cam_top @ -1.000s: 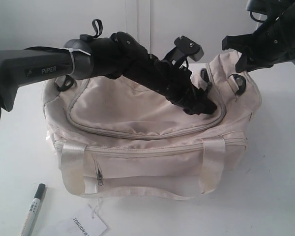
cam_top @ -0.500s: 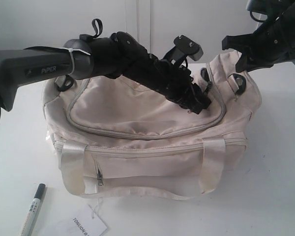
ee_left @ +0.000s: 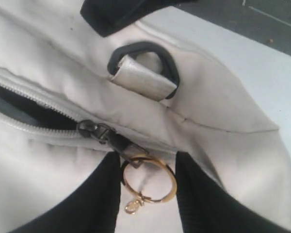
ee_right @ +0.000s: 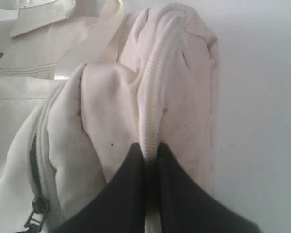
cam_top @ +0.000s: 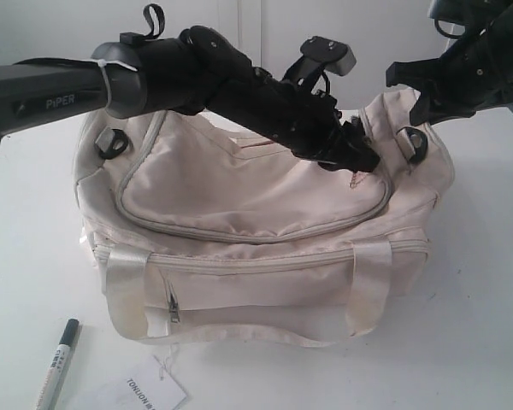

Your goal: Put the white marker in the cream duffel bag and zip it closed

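The cream duffel bag (cam_top: pixel 239 205) lies across the middle of the table. My left gripper (cam_top: pixel 363 162) is at the right end of its curved top zip. In the left wrist view the left gripper (ee_left: pixel 148 174) is shut on the gold ring pull (ee_left: pixel 170 191), one finger against each side of it. The zip slider (ee_left: pixel 89 128) sits beside it, and dark lining (ee_left: pixel 19 109) shows through the parted zip. My right gripper (cam_top: pixel 417 109) pinches a ridge of the bag's end fabric (ee_right: pixel 153 97), jaws shut on it (ee_right: pixel 150 155). The white marker (cam_top: pixel 58 363) lies on the table at the front left, away from both grippers.
A white printed paper tag (cam_top: pixel 145 391) lies in front of the bag, next to the marker. A black end ring (ee_left: pixel 170 65) holds a strap loop near the left gripper. The bag's front pocket has its own small zip (cam_top: pixel 172 306). Shiny straps (cam_top: pixel 369 286) hang down the front.
The left arm has risen and moved slightly right. The right gripper and the marker have not moved.
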